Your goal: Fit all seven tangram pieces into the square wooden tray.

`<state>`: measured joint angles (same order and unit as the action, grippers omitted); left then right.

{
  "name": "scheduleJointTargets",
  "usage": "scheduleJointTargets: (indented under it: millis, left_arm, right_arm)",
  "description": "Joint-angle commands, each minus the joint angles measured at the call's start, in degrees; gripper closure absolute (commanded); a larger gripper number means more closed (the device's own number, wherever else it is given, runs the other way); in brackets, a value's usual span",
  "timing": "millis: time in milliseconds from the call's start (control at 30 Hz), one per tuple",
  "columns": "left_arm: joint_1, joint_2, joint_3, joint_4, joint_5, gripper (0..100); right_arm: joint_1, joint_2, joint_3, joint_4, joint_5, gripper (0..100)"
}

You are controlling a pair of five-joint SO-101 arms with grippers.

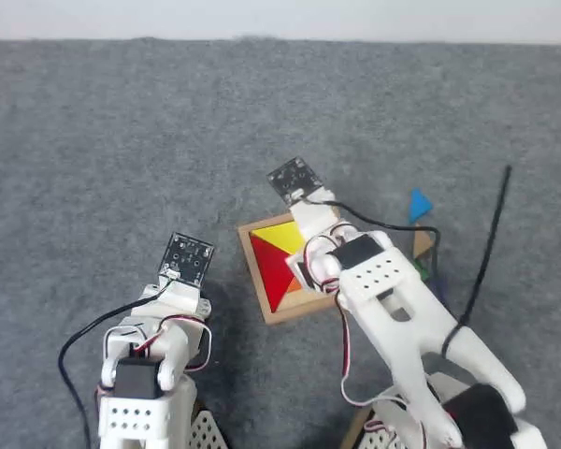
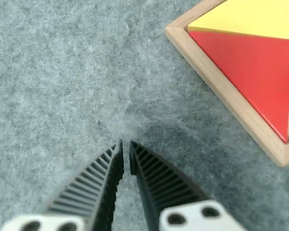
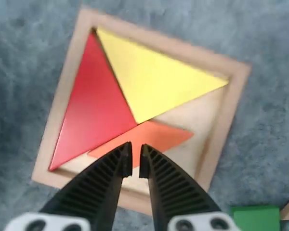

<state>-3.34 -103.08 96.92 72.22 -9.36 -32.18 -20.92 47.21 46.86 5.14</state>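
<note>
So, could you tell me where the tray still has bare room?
Bare wood shows between the yellow triangle, the orange piece and the tray rim. The red triangle side is full, and the right gripper hovers over the orange piece.

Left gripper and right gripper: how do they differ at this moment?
The left gripper hangs over bare carpet beside the tray; the right gripper hangs over the tray, above the orange piece. The left points roughly ahead; the right slants toward the left. Both are empty and shut.

You've 1 tray (image 3: pixel 159 44) w/ 3 pcs in: red (image 3: pixel 94 108), yellow (image 3: pixel 151 77), orange (image 3: pixel 156 137); at least 3 outside: blue (image 1: pixel 419 204), green (image 3: pixel 255 214), tan (image 1: pixel 423 243).
</note>
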Motion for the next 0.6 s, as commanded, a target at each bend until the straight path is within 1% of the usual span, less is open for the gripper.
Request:
scheduleJointTargets:
  millis: [0, 333, 567]
  left_arm:
    - [-0.4, -1.0, -0.6, 0.2, -0.4, 98]
    - [-0.4, -1.0, -0.6, 0.2, -0.4, 98]
    - [-0.4, -1.0, -0.6, 0.2, -0.4, 98]
  right_arm:
    - [2.1, -0.7, -1.7, -2.1, 0.1, 95.7]
    - [2.0, 15.3, -7.5, -2.0, 0.7, 95.9]
    - [1.1, 14.1, -3.8, -0.3, 0.6, 96.1]
